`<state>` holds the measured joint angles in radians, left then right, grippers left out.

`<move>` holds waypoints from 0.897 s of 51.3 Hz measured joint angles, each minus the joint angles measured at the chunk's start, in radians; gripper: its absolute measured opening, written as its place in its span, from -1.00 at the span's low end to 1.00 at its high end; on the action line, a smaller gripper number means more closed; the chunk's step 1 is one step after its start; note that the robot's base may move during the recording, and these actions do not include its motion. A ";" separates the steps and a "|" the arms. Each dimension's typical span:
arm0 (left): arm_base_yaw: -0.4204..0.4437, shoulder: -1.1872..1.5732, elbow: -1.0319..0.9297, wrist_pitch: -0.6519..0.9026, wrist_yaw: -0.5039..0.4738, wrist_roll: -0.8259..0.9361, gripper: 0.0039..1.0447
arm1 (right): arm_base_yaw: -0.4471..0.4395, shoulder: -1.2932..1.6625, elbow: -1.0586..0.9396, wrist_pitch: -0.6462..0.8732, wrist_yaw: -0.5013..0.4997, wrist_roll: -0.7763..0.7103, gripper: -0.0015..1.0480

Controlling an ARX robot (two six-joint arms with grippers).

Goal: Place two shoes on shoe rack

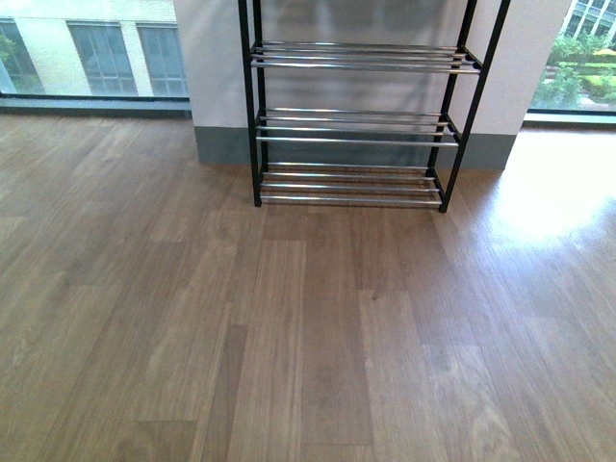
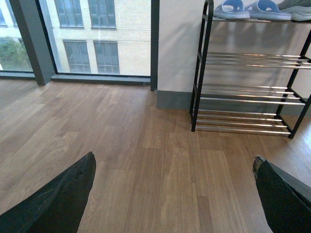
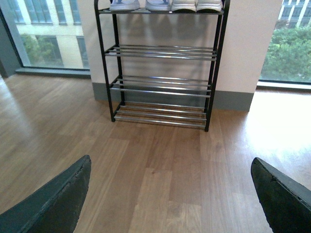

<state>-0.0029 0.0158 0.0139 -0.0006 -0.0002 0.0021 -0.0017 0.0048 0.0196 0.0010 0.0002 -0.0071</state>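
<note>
Against the wall, black-framed shoe rack (image 1: 358, 125) with chrome bars; both claws spread wide, empty.

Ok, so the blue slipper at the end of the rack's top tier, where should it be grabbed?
Probably pinch the blue slipper across its arched strap, coming in from the front of the shoe rack and slightly above. The strap stands up off the flat sole.

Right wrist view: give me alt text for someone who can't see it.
A black-framed shoe rack with chrome bars stands against a white wall between two windows, its three lower tiers bare and footwear lined up on the top tier, cut off by the frame edge. Bare wooden floor stretches toward the camera, where the right gripper has its dark jaws wide open, holding nothing.
</note>
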 joint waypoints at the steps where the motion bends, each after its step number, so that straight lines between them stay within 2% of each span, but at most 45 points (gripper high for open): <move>1: 0.000 0.000 0.000 0.000 0.000 0.000 0.83 | 0.000 0.000 0.000 0.000 0.000 0.000 0.82; 46: 0.000 0.000 0.000 0.000 0.000 0.000 0.83 | 0.000 -0.001 0.000 0.000 0.000 0.000 0.82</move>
<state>-0.0029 0.0158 0.0139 -0.0006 -0.0002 0.0021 -0.0017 0.0040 0.0196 0.0010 0.0002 -0.0071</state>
